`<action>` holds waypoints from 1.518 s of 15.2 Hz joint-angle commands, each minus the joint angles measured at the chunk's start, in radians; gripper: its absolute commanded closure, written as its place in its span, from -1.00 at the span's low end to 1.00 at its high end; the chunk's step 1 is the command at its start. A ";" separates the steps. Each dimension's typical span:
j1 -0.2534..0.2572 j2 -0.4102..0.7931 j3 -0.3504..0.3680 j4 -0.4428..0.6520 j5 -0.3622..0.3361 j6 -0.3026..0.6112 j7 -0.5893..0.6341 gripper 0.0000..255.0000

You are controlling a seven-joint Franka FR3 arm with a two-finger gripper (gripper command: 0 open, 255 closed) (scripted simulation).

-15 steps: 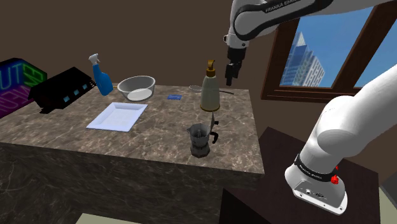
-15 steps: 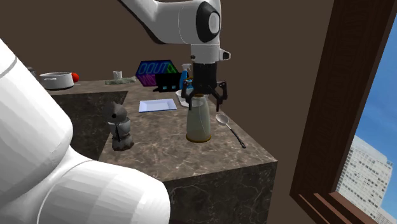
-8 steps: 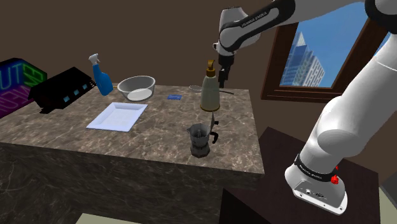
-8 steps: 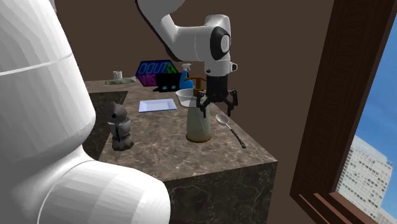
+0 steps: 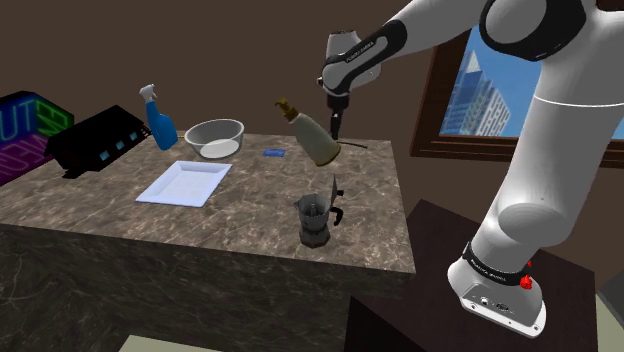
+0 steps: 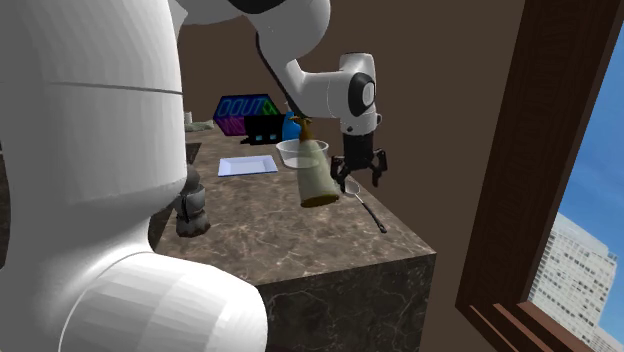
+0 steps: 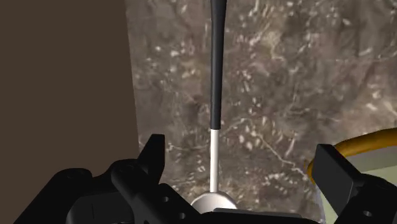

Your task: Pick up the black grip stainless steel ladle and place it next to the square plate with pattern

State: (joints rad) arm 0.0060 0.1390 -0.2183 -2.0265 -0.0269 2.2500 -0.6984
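While it hovers above the ladle, claw gapes.

Ladle lies between parted fingers; untouched.

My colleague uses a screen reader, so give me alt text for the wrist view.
A ladle lies on a mottled brown stone countertop, its black handle pointing away from the open end effector and its metal bowl between the two fingers, untouched. The edge of a pale, orange-rimmed container sits beside one finger.
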 commanded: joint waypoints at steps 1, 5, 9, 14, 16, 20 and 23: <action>-0.003 0.078 0.005 0.067 0.007 0.013 -0.041 -1.00; -0.008 0.110 0.007 0.053 0.015 0.058 -0.046 -1.00; -0.012 0.140 0.009 0.043 0.023 0.098 -0.051 -1.00; -0.012 0.140 0.009 0.044 0.023 0.098 -0.051 -1.00; -0.012 0.140 0.009 0.044 0.023 0.098 -0.051 -1.00; -0.012 0.140 0.009 0.044 0.023 0.098 -0.051 1.00; -0.012 0.140 0.009 0.044 0.023 0.098 -0.051 1.00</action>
State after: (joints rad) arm -0.0060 0.2789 -0.2090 -1.9827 -0.0044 2.3476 -0.7497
